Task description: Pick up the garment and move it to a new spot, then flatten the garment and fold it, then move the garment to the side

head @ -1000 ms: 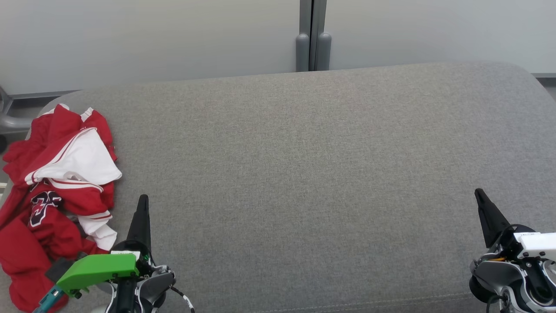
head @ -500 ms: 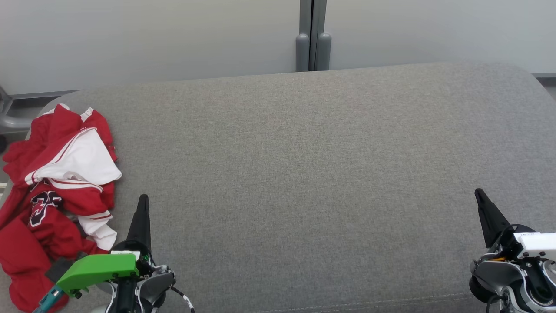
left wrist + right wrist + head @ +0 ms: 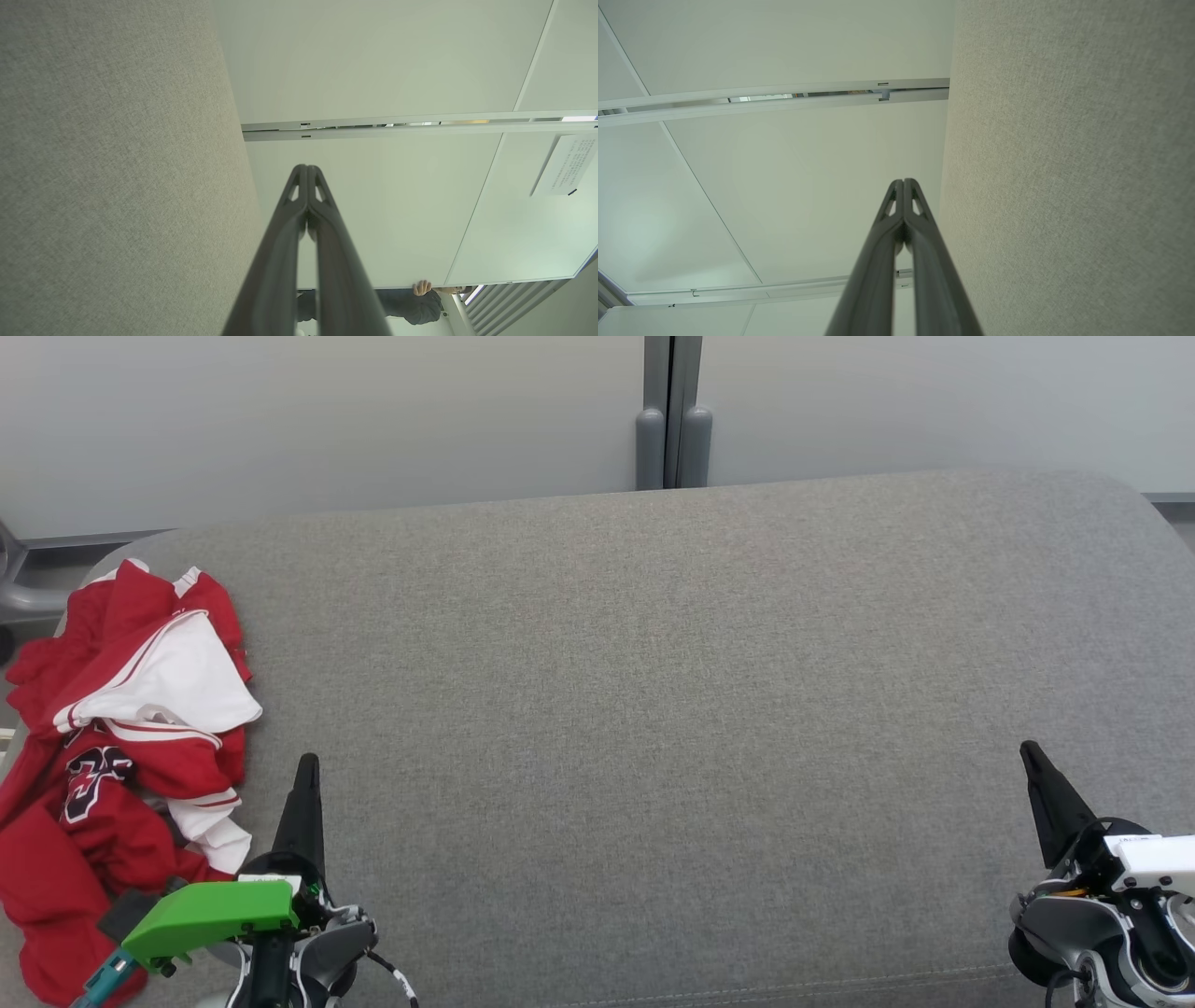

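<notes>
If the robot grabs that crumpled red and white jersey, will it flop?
Probably yes: the crumpled red and white jersey lies in soft folds, so it likely droops from a pinch. It looks thin, so it is probably light. It may drag a little on the grey woven cushion.

On the red and white garment [image 3: 121,747] lying at my left I see a dark number [image 3: 91,782] with a white outline, printed on the red cloth. The folds crumple it, so I cannot tell its digits for sure (two of them, it seems). In my left wrist view a white sheet [image 3: 566,164] hangs on the pale wall panel [image 3: 373,200]. It carries several lines of small print, too fine and too tilted for me to read.
</notes>
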{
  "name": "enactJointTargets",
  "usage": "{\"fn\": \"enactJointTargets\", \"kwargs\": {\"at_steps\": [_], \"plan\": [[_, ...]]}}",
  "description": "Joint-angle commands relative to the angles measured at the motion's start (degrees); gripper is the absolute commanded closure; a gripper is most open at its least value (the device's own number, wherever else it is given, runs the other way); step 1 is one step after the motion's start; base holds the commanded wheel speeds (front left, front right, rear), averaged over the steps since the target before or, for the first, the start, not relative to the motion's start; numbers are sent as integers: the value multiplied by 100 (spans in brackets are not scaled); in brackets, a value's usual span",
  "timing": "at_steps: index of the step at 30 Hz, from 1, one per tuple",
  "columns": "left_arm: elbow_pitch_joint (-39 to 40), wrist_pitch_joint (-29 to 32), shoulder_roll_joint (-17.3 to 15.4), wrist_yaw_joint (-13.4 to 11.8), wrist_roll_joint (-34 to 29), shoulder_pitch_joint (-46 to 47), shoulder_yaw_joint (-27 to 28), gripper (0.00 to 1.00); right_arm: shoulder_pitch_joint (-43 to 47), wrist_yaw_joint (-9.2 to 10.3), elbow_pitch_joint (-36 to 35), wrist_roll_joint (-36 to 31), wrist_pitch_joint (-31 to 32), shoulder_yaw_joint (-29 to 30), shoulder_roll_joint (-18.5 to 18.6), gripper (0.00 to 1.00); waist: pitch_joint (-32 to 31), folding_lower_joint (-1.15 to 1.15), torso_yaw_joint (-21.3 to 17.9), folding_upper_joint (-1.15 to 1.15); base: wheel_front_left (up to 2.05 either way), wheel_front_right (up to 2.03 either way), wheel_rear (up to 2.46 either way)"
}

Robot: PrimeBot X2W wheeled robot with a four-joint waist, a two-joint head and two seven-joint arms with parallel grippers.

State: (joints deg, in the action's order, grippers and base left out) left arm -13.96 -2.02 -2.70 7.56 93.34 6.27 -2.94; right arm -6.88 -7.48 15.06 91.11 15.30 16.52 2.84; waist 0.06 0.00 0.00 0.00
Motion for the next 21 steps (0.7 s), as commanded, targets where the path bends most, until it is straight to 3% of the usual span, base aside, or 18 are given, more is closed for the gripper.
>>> {"fn": "enactJointTargets", "kwargs": {"at_steps": [1, 13, 14, 21], "plan": [[1, 12, -6, 18, 24, 71, 10, 100, -33, -3, 9, -20, 4, 13, 12, 100, 0, 0, 0, 0, 0, 0, 0], [1, 12, -6, 18, 24, 71, 10, 100, -33, -3, 9, -20, 4, 13, 12, 100, 0, 0, 0, 0, 0, 0, 0], [0, 0, 0, -1, 0, 0, 0, 0, 0, 0, 0, 0, 0, 0, 0, 0, 0, 0, 0, 0, 0, 0, 0], [-142, -53, 3, -2, -39, -172, -68, 0, 165, 1, 154, -30, -106, -131, -70, 0, 0, 0, 0, 0, 0, 0, 0]]}}
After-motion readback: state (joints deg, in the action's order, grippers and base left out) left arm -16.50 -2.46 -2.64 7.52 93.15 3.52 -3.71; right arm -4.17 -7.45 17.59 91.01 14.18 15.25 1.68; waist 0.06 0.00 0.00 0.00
